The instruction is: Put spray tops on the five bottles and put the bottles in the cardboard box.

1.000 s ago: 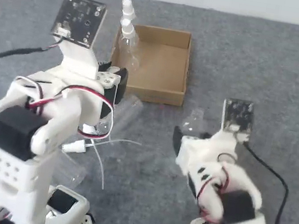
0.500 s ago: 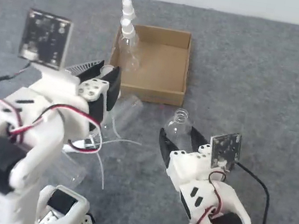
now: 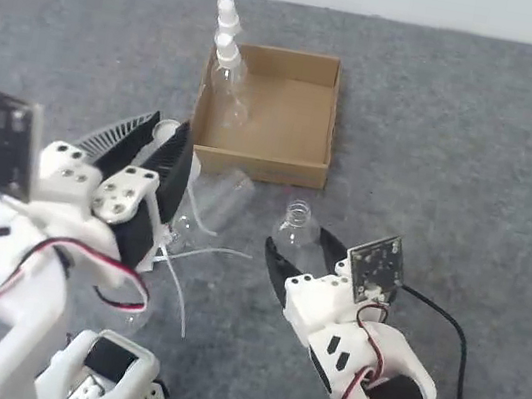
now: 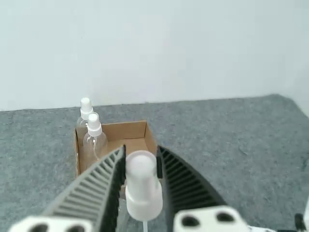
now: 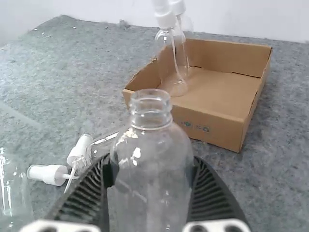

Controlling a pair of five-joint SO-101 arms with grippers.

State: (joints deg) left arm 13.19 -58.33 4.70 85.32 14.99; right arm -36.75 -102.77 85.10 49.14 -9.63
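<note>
My right gripper (image 3: 297,247) (image 5: 149,166) is shut on an upright clear bottle (image 3: 295,222) (image 5: 150,150) with an open neck, held in front of the cardboard box (image 3: 285,111) (image 5: 219,92). My left gripper (image 3: 159,137) (image 4: 141,153) is shut on a white spray top (image 3: 167,130) (image 4: 143,186), lifted above the table to the left of that bottle. Two capped bottles (image 3: 228,67) (image 4: 91,137) (image 5: 170,58) stand in the box's left corner.
A bare bottle (image 3: 226,193) lies in front of the box and another (image 3: 127,307) (image 5: 12,191) lies beside the left arm. Loose spray tops (image 3: 187,248) (image 5: 48,173) with thin tubes lie between them. Grey carpet stretches open right of the box.
The left gripper has tipped upward and pulled back with the spray top in it. The right gripper has carried the open bottle left and nearer, away from the box.
</note>
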